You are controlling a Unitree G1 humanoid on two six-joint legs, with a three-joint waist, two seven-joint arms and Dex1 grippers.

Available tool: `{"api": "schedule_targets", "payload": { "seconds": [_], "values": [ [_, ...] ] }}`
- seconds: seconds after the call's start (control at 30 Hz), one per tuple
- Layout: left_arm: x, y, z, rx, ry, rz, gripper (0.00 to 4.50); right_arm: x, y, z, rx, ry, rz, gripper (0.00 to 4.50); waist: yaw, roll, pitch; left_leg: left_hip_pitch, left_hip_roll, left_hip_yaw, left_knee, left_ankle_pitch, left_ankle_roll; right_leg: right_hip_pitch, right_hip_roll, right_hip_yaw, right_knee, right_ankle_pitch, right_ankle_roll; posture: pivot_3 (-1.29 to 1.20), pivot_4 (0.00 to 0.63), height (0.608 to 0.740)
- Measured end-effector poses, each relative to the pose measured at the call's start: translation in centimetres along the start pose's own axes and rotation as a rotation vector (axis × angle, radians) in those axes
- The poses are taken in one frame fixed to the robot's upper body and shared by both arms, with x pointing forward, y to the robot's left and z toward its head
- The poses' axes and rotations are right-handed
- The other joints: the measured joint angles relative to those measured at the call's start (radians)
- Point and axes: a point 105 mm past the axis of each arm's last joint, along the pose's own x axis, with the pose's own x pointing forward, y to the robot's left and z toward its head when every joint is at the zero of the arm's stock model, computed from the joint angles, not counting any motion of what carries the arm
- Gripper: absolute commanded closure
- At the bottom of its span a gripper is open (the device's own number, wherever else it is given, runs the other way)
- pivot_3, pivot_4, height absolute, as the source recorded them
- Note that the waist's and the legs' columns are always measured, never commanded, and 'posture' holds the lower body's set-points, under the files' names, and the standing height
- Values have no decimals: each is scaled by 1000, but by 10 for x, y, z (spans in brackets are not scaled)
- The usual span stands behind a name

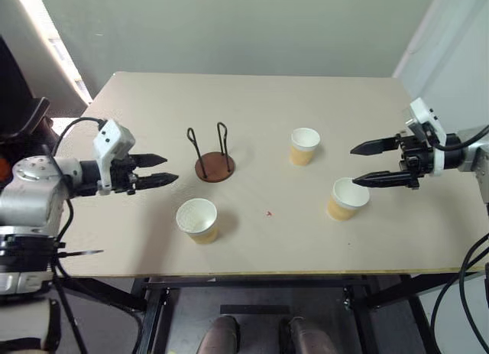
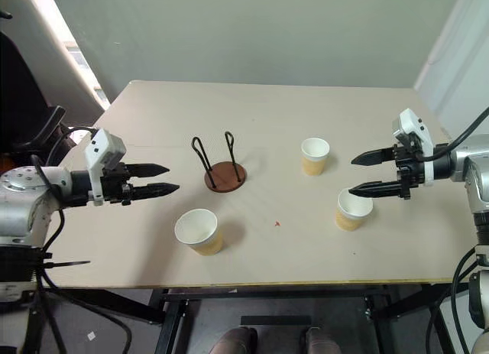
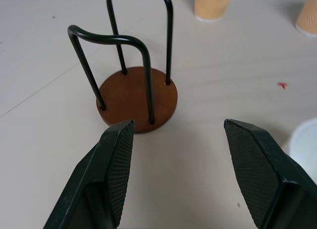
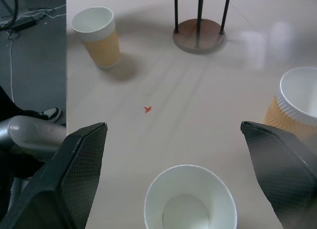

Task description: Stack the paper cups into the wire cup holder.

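Three yellowish-tan paper cups stand upright on the table: one near the front (image 1: 198,219), one at mid-back (image 1: 304,146), one to the right (image 1: 348,199). The wire cup holder (image 1: 213,160), a reddish-brown disc with two black wire loops, stands empty left of centre. My left gripper (image 1: 163,170) hovers open just left of the holder, pointing at it, with nothing between its fingers. On the other side my right gripper (image 1: 365,164) is wide open, pointing left, hovering just above the right cup (image 4: 190,199), which sits between its fingers in the right wrist view.
The beige table's front edge (image 1: 267,274) runs close below the near cup. A small red mark (image 1: 268,213) lies on the tabletop between the near and right cups. Cables hang by both arms off the table sides.
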Motion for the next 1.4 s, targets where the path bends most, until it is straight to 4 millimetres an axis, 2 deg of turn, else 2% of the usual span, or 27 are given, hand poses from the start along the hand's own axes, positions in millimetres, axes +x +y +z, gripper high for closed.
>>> {"api": "schedule_targets", "payload": {
  "seconds": [0.13, 0.33, 0.5, 0.63, 0.8, 0.9, 1.13, 1.27, 1.4],
  "values": [
    [3, 3, -2, -15, -11, 20, 1418, 0, 1, 2, 2, -9, -1, 0, 0, 0, 0, 0, 0, 0, 0, 0, 0, 0, 0, 0, 0, 0, 0, 0, 150, 740],
    [34, 7, -10, -55, -42, 64, 1418, 0, 0, 4, -4, -18, -16, 0, 5, 0, 0, 0, 0, 0, 3, 0, 0, 1, 0, 0, 0, 1, 2, 0, 150, 740],
    [55, 7, 1, -63, -82, 47, 1418, -1, 0, 6, -11, -22, -28, 0, 5, 0, 0, 0, -1, 0, 6, 0, 1, 3, 0, 0, -1, 3, 4, 0, 150, 740],
    [74, 16, 5, -54, -76, 64, 1418, 0, 3, 3, 0, -19, -30, 0, 8, 0, 0, 0, -1, 0, 8, 0, 1, 5, 0, 0, -1, 3, 5, 0, 150, 740],
    [85, 24, 6, -45, -65, 85, 1418, 1, 5, 2, 7, -23, -33, 0, 8, 0, 0, -1, -1, 0, 10, -1, 3, 5, 0, 0, -2, 4, 7, 0, 150, 740],
    [89, 24, 6, -48, -70, 83, 1958, -3, 6, 2, 4, -16, -50, 0, 8, 0, 0, -1, -1, 1, 11, -2, 4, 5, 0, 0, -2, 4, 8, 0, 150, 740],
    [90, 21, 4, -71, -87, 47, 4466, -4, 7, -1, 10, -16, -71, 0, 8, 0, 0, -1, -2, 1, 14, -2, 5, 7, 0, 1, -3, 5, 10, 0, 150, 740],
    [85, 19, 16, -73, -96, 21, 4466, -6, 7, -1, 5, -4, -78, 0, 7, 0, 0, -1, -2, 2, 14, -1, 6, 8, 1, 2, -4, 6, 11, 0, 150, 740],
    [82, -3, 56, 16, -153, -67, 4466, -5, 9, 1, -15, 0, -73, 0, 12, 0, 0, -2, -3, 2, 15, -1, 8, 9, 0, 3, -6, 6, 13, 0, 150, 740]
  ]
}}
